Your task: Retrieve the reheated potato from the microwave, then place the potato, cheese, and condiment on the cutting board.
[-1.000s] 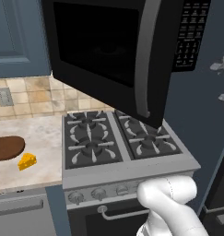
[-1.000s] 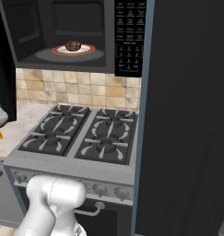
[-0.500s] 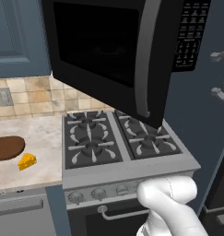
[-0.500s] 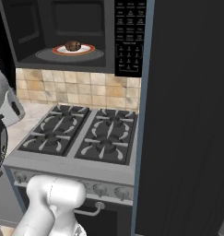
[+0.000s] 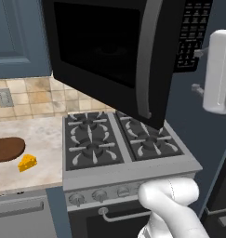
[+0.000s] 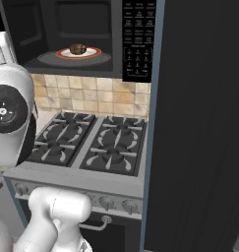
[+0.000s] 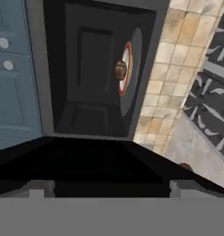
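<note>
The microwave [image 6: 91, 39] hangs over the stove with its door [image 5: 109, 56] swung wide open toward me. Inside, the brown potato [image 6: 77, 49] sits on a white plate with a red rim [image 6: 94, 52]. In the rolled hand view the potato [image 7: 120, 70] lies deep in the cavity, far beyond my gripper [image 7: 111, 188], which is open and holds nothing. On the left counter the dark cutting board [image 5: 7, 149] lies flat, and the yellow cheese [image 5: 27, 162] rests just off its near right end. The condiment is out of view.
A gas stove [image 5: 119, 144] with dark grates fills the counter below the microwave. My white arm [image 5: 219, 69] stands upright to the right of the open door. A tall dark cabinet [image 6: 199, 123] walls off the right side. Blue cabinets [image 7: 12, 69] adjoin the microwave.
My arm has swung further into both base views, in from the right edge of the left one and from the left edge of the right one. The food has not moved.
</note>
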